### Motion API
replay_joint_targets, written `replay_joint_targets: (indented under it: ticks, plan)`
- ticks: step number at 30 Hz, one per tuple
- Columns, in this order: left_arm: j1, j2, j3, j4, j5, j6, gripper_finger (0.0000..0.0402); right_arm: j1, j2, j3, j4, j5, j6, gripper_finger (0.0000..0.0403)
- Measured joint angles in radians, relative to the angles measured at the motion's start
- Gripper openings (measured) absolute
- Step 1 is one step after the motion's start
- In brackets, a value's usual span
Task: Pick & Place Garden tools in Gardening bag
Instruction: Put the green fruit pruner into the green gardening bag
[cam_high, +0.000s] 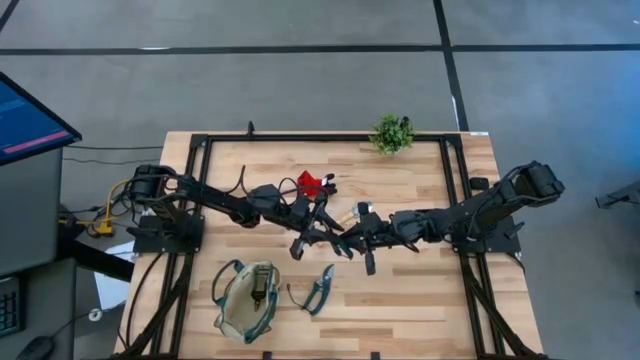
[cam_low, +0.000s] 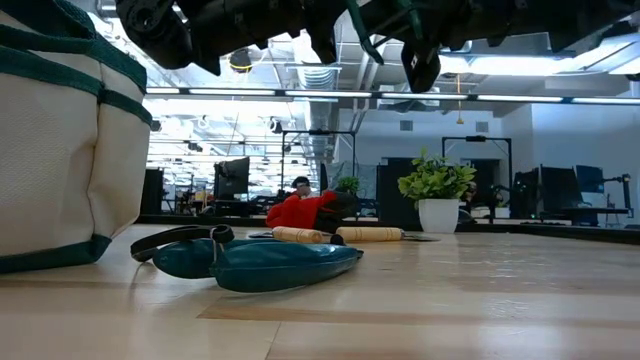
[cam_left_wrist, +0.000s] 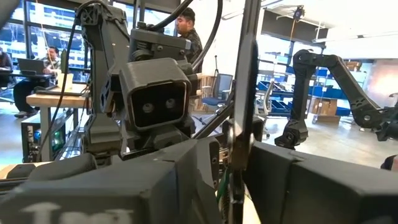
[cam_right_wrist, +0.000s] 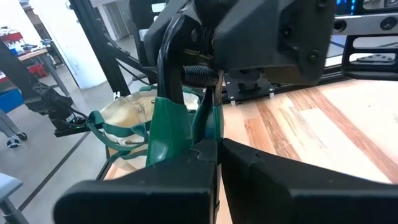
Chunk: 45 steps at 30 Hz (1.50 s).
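A pair of green-handled pruning shears (cam_right_wrist: 169, 127) hangs in the air over the table's middle, between my two grippers. My right gripper (cam_right_wrist: 217, 163) is shut on its green end. My left gripper (cam_left_wrist: 231, 186), facing it, is closing on the other end, near the spring (cam_right_wrist: 198, 74). In the high view the two grippers meet at mid-table (cam_high: 340, 238). The tan bag with green trim (cam_high: 245, 298) stands at the near left. A second, teal pair of shears (cam_high: 318, 290) lies flat beside it. A red and black glove and wooden-handled trowels (cam_low: 310, 235) lie farther back. My left gripper has the shears' thin metal end (cam_left_wrist: 247, 93) between its two fingers, coming level from the table's left. The shears are clear of the table. My right gripper pinches the shears' green handles (cam_right_wrist: 186, 140) between its two fingers, coming level from the table's right. The shears stand up from the fingers toward my left gripper, clear of the table.
A small potted plant (cam_high: 392, 133) stands at the far edge, right of centre. The black frame rails (cam_high: 455, 190) run along the table's sides. A monitor (cam_high: 30, 120) stands off the left side. A person shows in the room beyond (cam_left_wrist: 186, 28).
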Motion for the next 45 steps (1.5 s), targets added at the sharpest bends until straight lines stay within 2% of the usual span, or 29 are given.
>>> replay_joint_targets:
  ticks: [13,45]
  plan:
    - [0.000,0.000,0.000,0.005,0.010,-0.005,0.0011,0.000,0.000,0.000,-0.006,-0.001,-0.001,0.0000]
    - [0.000,0.000,-0.001,0.009,0.017,0.000,0.0006,0.000,-0.001,0.000,-0.005,0.000,0.001,0.0001]
